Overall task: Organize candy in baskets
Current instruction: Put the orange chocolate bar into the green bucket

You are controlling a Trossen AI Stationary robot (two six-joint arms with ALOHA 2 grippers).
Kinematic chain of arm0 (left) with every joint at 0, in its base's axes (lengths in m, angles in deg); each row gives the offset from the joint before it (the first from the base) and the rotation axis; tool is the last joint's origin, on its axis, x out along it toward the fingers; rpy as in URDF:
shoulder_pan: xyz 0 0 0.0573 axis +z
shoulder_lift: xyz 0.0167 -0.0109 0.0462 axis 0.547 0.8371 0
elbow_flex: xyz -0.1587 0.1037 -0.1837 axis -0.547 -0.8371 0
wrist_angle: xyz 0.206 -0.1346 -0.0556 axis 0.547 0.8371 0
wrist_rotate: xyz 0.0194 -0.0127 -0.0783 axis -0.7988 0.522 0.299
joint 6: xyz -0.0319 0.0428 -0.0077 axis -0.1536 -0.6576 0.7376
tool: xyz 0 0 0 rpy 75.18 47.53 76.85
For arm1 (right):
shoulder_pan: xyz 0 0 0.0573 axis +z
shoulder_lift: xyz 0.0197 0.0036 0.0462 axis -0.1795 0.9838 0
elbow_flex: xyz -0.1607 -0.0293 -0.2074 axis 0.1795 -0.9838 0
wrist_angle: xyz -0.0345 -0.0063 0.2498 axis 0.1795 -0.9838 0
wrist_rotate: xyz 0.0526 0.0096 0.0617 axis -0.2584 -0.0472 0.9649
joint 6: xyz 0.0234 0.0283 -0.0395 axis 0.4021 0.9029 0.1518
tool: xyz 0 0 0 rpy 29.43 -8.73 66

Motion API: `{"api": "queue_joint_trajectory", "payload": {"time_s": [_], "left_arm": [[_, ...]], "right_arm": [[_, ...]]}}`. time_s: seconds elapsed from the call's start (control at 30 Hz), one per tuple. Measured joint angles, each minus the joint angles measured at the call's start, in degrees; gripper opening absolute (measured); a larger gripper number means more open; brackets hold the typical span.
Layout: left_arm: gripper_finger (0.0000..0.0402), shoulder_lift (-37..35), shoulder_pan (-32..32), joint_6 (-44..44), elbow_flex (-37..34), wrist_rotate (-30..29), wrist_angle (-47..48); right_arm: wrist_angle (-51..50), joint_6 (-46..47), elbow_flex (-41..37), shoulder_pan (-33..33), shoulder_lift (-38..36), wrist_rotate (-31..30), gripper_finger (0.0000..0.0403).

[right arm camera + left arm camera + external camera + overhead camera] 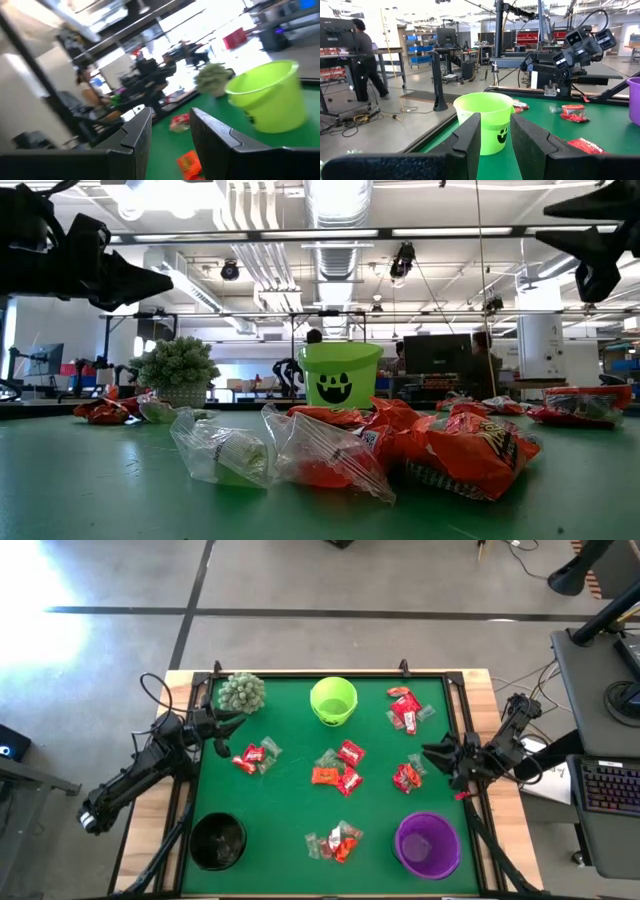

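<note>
Overhead, three baskets stand on the green table [290, 790]: a lime green basket [333, 700] at the far middle, a black basket [218, 840] near left, a purple basket [428, 844] near right. Candy [338, 778] lies between them in five loose clusters. The left gripper [226, 730] hovers beside a spiky plant [241, 692]; the right gripper [436, 754] hovers at the right edge. Level with the table, one lime basket shows behind wrapped sweets. Both wrist views show jaws apart, holding nothing.

Purple basket [635, 100] cut off at left wrist view's edge.
</note>
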Motion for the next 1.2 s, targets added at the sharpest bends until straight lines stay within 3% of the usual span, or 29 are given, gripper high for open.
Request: {"api": "queue_joint_trajectory", "payload": {"time_s": [0.27, 0.47, 0.67, 0.87, 1.2], "left_arm": [[0.0089, 1.22, -0.02, 0.92, -0.09, -1.19, -2.27], [0.0089, 1.39, -0.02, 22.18, -0.07, 1.99, -7.02], [0.0089, 1.39, -0.02, 18.74, -0.07, 0.07, -8.00], [0.0089, 1.45, -0.01, 26.94, -0.07, -5.77, -8.15], [0.0089, 2.86, 0.00, 29.90, 0.37, -9.83, -11.25]], "right_arm": [[0.17, 1.31, 0.00, 0.00, 0.00, -1.43, 0.0128], [0.24, 1.25, 0.00, 0.00, 0.00, -1.43, 0.0128], [0.24, 1.29, 0.00, 0.00, 0.00, -1.43, 0.0128], [0.24, 1.21, 0.00, 0.00, 0.00, -1.43, 0.0128], [0.22, 0.70, 0.00, 0.00, 0.00, -1.43, 0.0128]]}}
